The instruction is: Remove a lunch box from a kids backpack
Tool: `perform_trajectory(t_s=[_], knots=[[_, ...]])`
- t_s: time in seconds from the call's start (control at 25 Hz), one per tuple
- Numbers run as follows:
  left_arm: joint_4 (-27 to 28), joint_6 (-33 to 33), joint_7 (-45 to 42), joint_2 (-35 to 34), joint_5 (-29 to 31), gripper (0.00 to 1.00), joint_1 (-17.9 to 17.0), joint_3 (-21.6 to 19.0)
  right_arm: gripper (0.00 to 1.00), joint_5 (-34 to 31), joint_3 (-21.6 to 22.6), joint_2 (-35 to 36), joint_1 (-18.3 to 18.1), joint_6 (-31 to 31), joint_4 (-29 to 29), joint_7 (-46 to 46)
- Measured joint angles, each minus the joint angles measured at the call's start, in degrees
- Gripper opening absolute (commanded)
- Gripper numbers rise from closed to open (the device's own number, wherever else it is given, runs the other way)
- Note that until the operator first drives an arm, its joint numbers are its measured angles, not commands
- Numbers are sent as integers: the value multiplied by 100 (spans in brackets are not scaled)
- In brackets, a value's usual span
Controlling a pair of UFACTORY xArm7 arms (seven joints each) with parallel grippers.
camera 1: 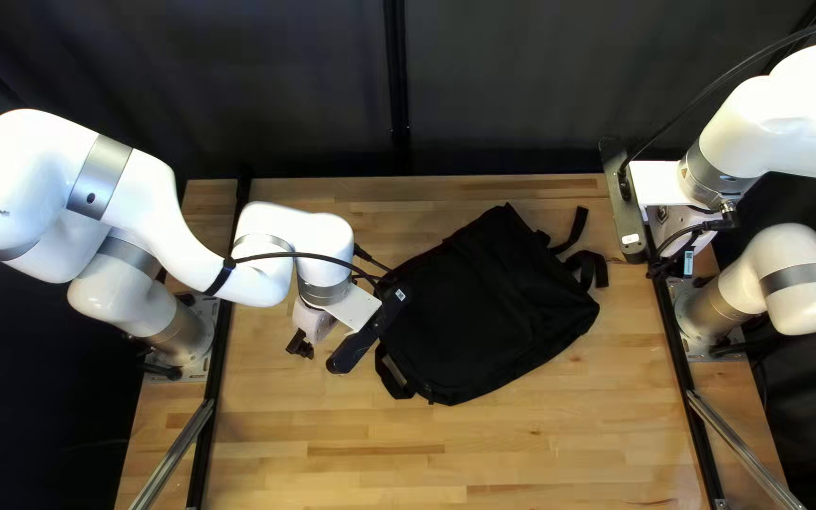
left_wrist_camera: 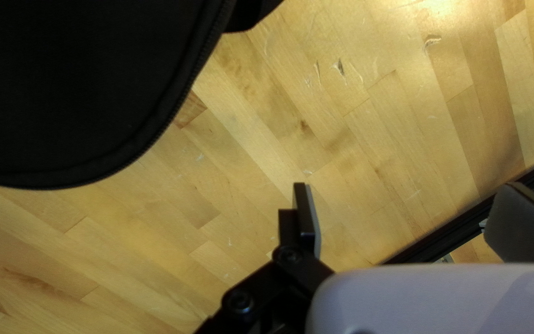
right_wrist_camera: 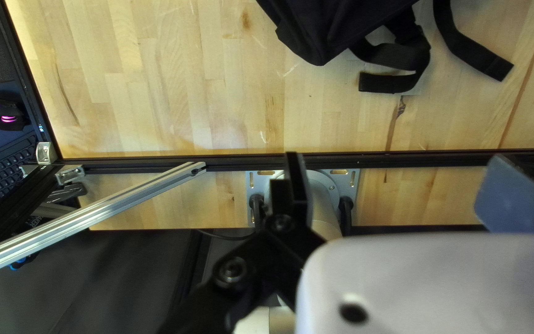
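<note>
Black backpack (camera 1: 493, 302), lying flat on the bench (camera 1: 521, 434); long axis slanting from near left to far right. Lunch box: not visible, its place inside the backpack presumed from the task. Left pincer (left_wrist_camera: 406, 198): released, fingers spread and holding nothing, just left of the backpack's near left end, which makes it the nearer of the two. Right pincer (right_wrist_camera: 394, 167): likewise released and empty, well apart to the right. Zip (left_wrist_camera: 174, 117): curved along the backpack's edge. The approach probably requires the left pincer to travel rightward to this edge.
</note>
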Motion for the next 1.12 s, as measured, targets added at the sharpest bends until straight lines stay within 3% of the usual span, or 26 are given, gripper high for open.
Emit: perform_trajectory(t_s=[0.2, 0.4, 0.56, 0.76, 1.12], knots=[[-144, -198, -385, -69, 20, 100, -20, -143, 100, 0, 0, 0, 0, 0, 0, 0], [-493, -867, -1726, -219, 240, 100, -271, -947, 100, 0, 0, 0, 0, 0, 0, 0], [-474, -1409, -2906, 138, 580, 100, -510, -1589, 100, 0, 0, 0, 0, 0, 0, 0], [-125, -1915, -4742, 1010, 1767, 100, -621, -2109, 100, 0, 0, 0, 0, 0, 0, 0], [320, -2173, -7597, 1984, 3468, 100, -857, -2226, 100, 0, 0, 0, 0, 0, 0, 0]])
